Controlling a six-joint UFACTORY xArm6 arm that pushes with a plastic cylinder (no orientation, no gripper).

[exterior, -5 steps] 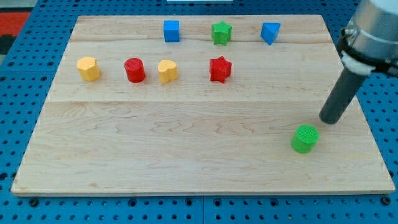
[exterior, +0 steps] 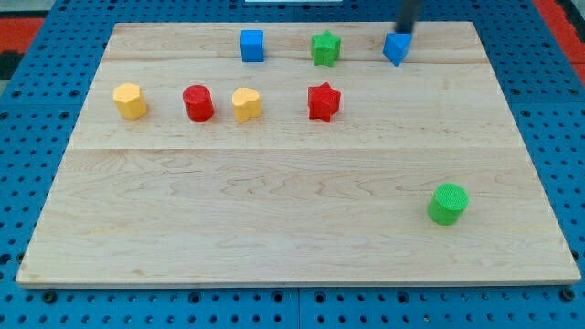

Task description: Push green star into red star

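Surface: a pale wooden board [exterior: 292, 219] carries every block; I read it from the view's left to the view's right.
Yellow block, far left: a faceted piece [exterior: 130, 100] in the middle row, well apart from the job.
Red cylinder: [exterior: 197, 102] just to the view's right of it, same row.
Yellow block, second: a heart-like piece [exterior: 246, 104], next in that row.
Blue cube: [exterior: 251, 45] in the top row, above the second yellow one.
Red star: [exterior: 323, 101] the target, end of the middle row, standing free.
Green star: [exterior: 325, 47] the block I must move, in the top row directly above the red star, near it but with bare wood between them.
Blue block, right: an angular piece [exterior: 397, 47], top row.
My tip: [exterior: 403, 31] at the view's top edge, at or touching the upper side of that right blue block, off to the right of the green star and not on it.
End effector: a bare rod, no jaws, nothing gripped.
Green cylinder: [exterior: 448, 203] alone toward the view's bottom right.
Progress: by my reading nothing is done; the stars are not touching.
Left to do: get my tip above the green star, then push it down the view into the red star.
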